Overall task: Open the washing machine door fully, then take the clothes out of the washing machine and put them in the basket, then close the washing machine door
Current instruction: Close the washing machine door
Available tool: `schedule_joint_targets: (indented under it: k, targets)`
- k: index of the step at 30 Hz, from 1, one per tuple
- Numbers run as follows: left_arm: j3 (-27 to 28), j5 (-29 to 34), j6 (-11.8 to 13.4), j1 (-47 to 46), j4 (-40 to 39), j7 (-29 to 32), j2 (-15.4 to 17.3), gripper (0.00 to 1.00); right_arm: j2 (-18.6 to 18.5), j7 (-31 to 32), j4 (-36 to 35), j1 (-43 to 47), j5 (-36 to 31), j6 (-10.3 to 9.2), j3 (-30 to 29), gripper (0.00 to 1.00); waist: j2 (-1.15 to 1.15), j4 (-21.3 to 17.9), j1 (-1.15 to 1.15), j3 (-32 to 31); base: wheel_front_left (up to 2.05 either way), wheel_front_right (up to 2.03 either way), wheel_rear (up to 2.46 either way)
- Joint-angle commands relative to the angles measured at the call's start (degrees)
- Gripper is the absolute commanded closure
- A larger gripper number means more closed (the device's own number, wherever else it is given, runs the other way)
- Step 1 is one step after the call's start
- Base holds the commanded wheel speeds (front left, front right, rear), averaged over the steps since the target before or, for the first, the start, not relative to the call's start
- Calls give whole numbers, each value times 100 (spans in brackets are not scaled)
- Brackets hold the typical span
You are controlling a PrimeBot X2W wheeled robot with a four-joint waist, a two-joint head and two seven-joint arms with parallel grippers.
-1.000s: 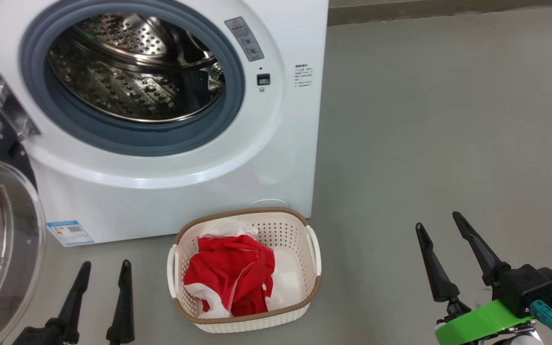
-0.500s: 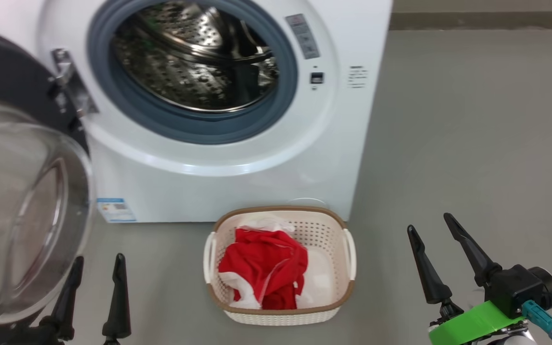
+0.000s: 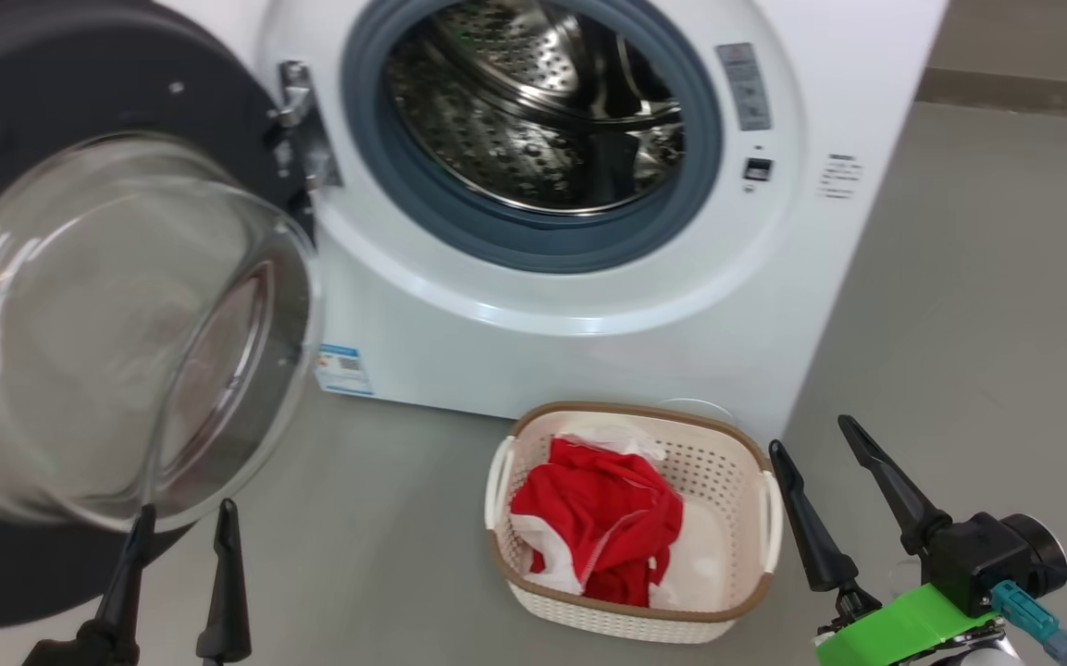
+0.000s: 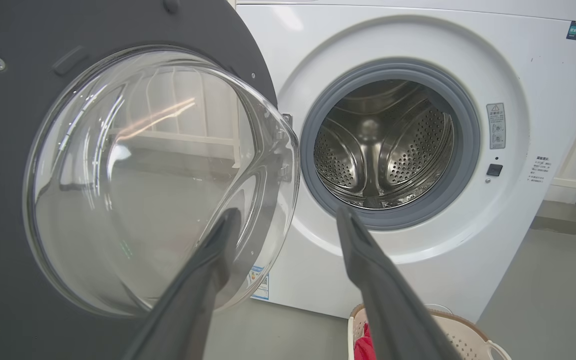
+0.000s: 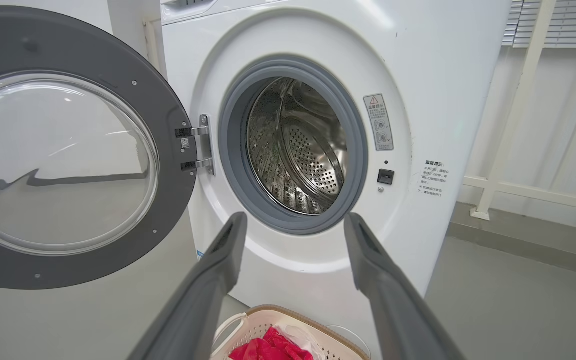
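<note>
The white washing machine (image 3: 589, 351) (image 4: 517, 125) (image 5: 442, 75) stands open, and its steel drum (image 3: 533, 111) (image 4: 382, 150) (image 5: 297, 155) looks empty. Swung wide to the left is the washing machine door (image 3: 117, 324) (image 4: 138, 175) (image 5: 58, 160), glass bowl facing me. On the floor in front, the basket (image 3: 727, 462) (image 5: 263, 320) holds the red clothes (image 3: 602, 518) (image 5: 268, 350). My left gripper (image 3: 183, 518) (image 4: 285, 220) is open just below the door's glass. To the right of the basket my right gripper (image 3: 811, 435) (image 5: 292, 222) is open and holds nothing.
Grey floor (image 3: 986, 305) runs to the right of the machine. A white rail frame (image 5: 517, 100) stands against the wall at the right. A small round white cover is on the machine's lower front behind the basket.
The head view has swung left, so the machine and basket now sit further right and the door shows far more. Both grippers stay open.
</note>
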Motion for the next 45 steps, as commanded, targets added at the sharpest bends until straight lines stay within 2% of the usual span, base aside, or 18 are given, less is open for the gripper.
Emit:
schedule_joint_targets:
  k: [1, 15, 21, 32, 33, 34, 35, 39, 45]
  targets:
    - [150, 68, 59, -78, -195, -22, 62, 0, -58, -36, -138, -256, 82, 26, 132, 0, 0, 339, 0, -54, 0, 0, 0]
    - [128, 77, 216, -1, -399, 56, 107, 0, -50, -36, -165, -248, 90, 26, 182, 0, 0, 1098, 0, -58, 0, 0, 0]
    - [178, 61, 339, 80, -516, 46, 102, 0, -60, -36, -148, -314, 94, 26, 262, 0, 0, 1154, 0, -5, 0, 0, 0]
    - [175, 52, 416, 66, -498, 34, 130, 0, -92, -36, -136, -309, 116, 26, 278, 0, 0, 1145, 0, 7, 0, 0, 0]
    - [165, 54, 415, 47, -508, 30, 134, 20, -91, -36, -137, -301, 111, 26, 266, 0, 0, 1142, 0, 7, 0, 0, 0]
    - [165, 48, 418, 27, -517, 27, 135, 83, -90, -36, -139, -294, 90, 26, 245, 0, 0, 1140, 0, 8, 0, 0, 0]
    - [162, 42, 418, 8, -519, 25, 138, 100, -87, -36, -145, -288, 68, 26, 225, 0, 0, 1138, 0, 11, 0, 0, 0]
    - [252, -114, 416, -263, -626, 5, 148, 100, -85, -36, -154, -286, 29, 26, 188, 0, 0, 1123, 0, 37, 0, 0, 0]
    - [611, -120, 683, -1256, -802, -22, 368, 100, -84, -36, -173, -275, 0, 26, 124, 0, 0, 1096, 0, 8, 0, 0, 0]
